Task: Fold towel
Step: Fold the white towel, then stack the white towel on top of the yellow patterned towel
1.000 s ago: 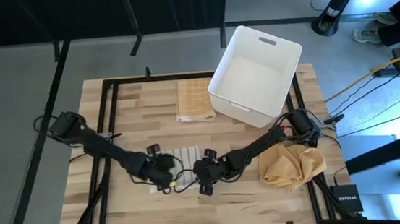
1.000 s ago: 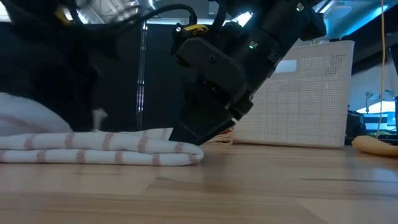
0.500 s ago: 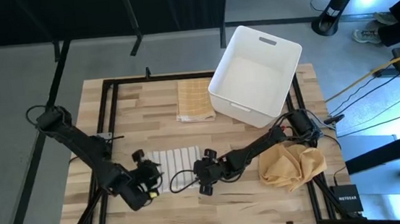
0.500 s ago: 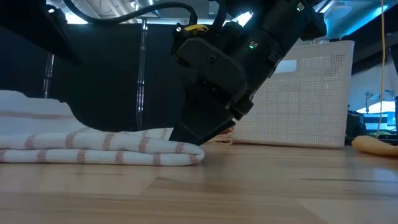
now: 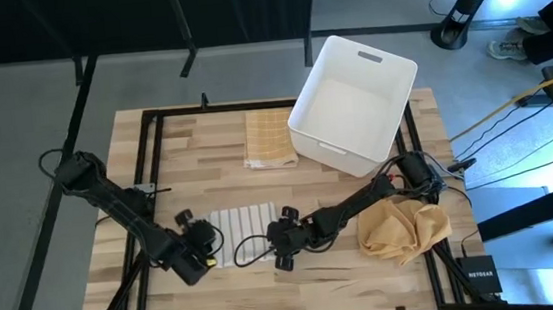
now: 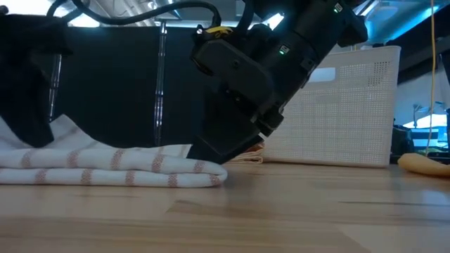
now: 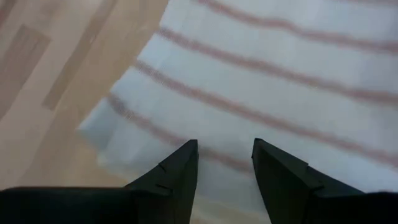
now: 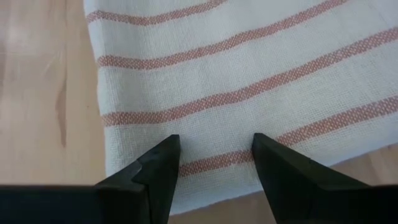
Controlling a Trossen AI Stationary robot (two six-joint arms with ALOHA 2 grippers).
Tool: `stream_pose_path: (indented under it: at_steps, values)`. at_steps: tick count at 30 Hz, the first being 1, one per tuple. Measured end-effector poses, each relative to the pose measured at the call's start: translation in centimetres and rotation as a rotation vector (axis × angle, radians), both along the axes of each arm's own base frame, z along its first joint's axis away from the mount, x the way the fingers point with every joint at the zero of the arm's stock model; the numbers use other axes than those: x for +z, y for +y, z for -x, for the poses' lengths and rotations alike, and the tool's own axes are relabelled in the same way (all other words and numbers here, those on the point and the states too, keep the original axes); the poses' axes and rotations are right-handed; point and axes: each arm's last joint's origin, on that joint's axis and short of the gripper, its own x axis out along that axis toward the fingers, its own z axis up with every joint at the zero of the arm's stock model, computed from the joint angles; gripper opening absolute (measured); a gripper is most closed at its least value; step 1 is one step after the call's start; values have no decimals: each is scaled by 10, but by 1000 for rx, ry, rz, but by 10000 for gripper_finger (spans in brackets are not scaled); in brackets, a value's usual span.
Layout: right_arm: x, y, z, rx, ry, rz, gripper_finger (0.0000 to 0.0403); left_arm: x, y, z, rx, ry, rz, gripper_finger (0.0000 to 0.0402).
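Striped towel (image 5: pixel 236 222) flat between my end effectors: left (image 5: pixel 207 243) at its 9 o'clock, right (image 5: pixel 270 237) at 3, both fingers apart.

A butcher-block wooden bench (image 5: pixel 215 140) edged with a black metal frame (image 5: pixel 149 136) stands on a grey floor (image 5: pixel 15 148). Dark panels close off the room along the far side, and black posts (image 6: pixel 160 84) rise there in the low view. Yellow and black cables (image 5: pixel 499 120) trail across the floor beside the bench, near a black stand base (image 5: pixel 456 29). Cool bright light falls in the far corner by that base.
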Motion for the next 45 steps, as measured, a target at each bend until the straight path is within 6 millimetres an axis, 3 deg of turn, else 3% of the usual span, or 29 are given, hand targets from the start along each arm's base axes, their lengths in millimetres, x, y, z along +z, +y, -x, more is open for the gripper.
stream_pose_path:
  at_steps: [24, 28, 34, 39, 45]
  values:
    - [3, 2, -4, 0, -43, -18, 206, 3, 4, -16, -16, -96, -35, 145]
    - [15, 2, -12, 86, -156, -3, 206, 5, 0, -22, -65, -150, -23, 145]
    - [34, -12, -11, 197, -142, 107, 206, -6, 11, -25, -45, -142, 9, 145]
    - [16, -15, -6, 254, -35, 23, 206, -22, 17, -14, -7, -44, 118, 145]
    - [-1, -11, 1, 348, 57, 32, 206, -24, 3, -18, -28, -202, 294, 145]
